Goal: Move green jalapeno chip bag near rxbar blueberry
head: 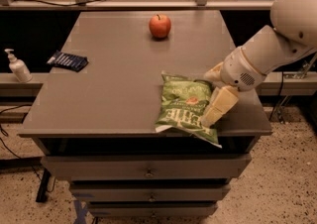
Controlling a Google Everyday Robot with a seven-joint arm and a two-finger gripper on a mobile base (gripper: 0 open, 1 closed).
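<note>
Where the tool (208,98) hovers, the green jalapeno chip bag (181,105) lies just beside.

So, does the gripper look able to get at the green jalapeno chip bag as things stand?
Probably yes. The gripper hangs open at the right edge of the green jalapeno chip bag, and nothing stands between them. The bag lies flat near the table's front right, well apart from the apple.

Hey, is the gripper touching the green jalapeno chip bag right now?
Cannot tell. In the camera view the gripper overlaps the right edge of the green jalapeno chip bag, but this single angle shows neither contact nor a gap.
</note>
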